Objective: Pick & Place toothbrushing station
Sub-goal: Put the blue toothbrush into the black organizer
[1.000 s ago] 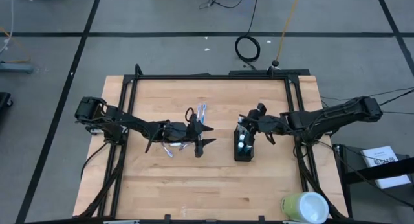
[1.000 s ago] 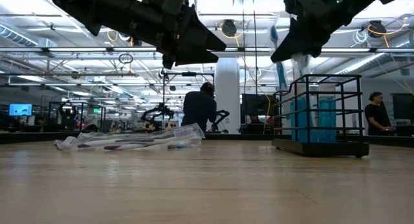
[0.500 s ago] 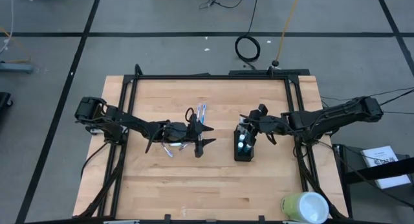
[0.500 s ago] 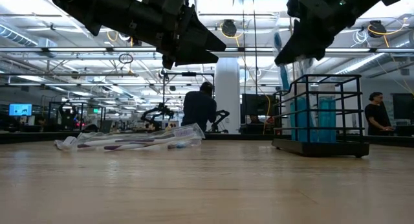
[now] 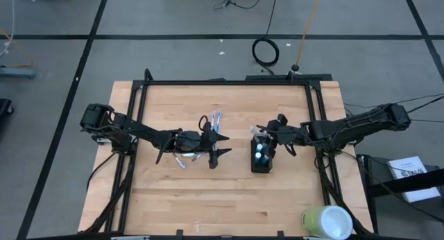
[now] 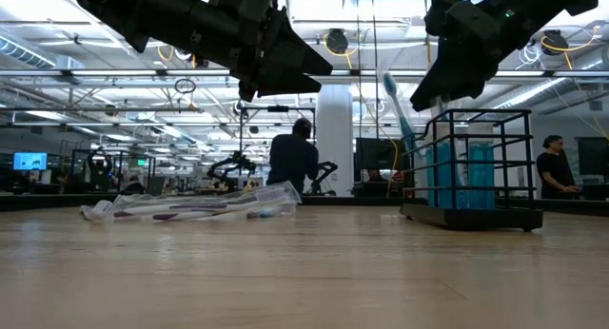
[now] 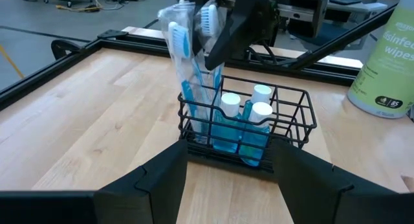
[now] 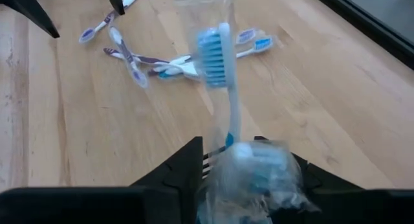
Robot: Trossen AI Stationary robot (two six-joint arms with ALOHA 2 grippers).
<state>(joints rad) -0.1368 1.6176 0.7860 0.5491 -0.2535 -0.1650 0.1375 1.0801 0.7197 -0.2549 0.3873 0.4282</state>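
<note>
The black wire-mesh holder (image 5: pixel 261 157) (image 7: pixel 288 112) stands right of the table's middle, with white-capped blue tubes (image 7: pixel 252 111) inside. A wrapped blue-and-white toothbrush (image 6: pixel 398 115) (image 8: pixel 223 81) stands in it on its handle end and leans toward the table's left. My right gripper (image 5: pixel 262 132) hangs open just above the holder, beside the brush's head. Loose toothbrushes (image 5: pixel 216 119) (image 6: pixel 190 208) lie flat at mid-table. My left gripper (image 5: pixel 223 145) hovers open above them, holding nothing. My right gripper stands open around the upper part of the wrapped toothbrush (image 7: pixel 206 49), coming from above and from the table's right. I cannot tell whether a finger touches the wrapper. The brush's lower end rests inside the holder.
A yellow-green and white cylinder (image 5: pixel 326 221) stands at the table's near right corner. Black frame rails (image 5: pixel 222 82) run along the table's edges. Bare wood lies in front of the holder. People (image 6: pixel 292 163) show in the room beyond.
My right gripper has opened and let go of the wrapped toothbrush. The brush has dropped lower into the holder and leans a little toward the table's left, its head now clear of the fingers.
</note>
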